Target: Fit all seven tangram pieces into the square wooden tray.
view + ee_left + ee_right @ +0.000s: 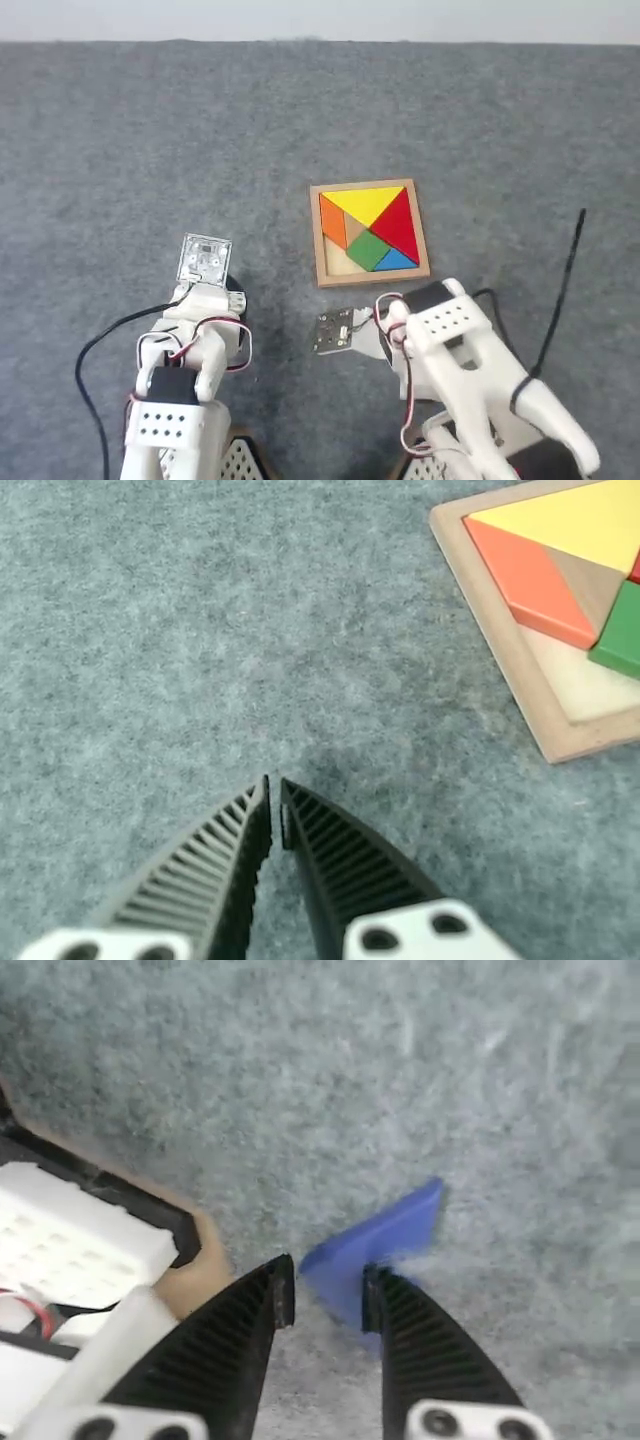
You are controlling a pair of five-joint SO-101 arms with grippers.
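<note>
Blue piece point(375, 1235) lies on the carpet point(500, 1080) right between my right claw's point(327, 1272) parted fingers, not squeezed yet I reckon, long edge pointing away from it, tray point(372, 279) nearest that arm, left claw point(275, 783) clenched on nothing.

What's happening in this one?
Two arms are at a tangram puzzle. The square wooden tray holds six pieces, with one gap of bare wood at a corner. The right gripper straddles a blue piece lying on the grey carpet, open either side of it. The left gripper sits shut over bare carpet near the tray.
</note>
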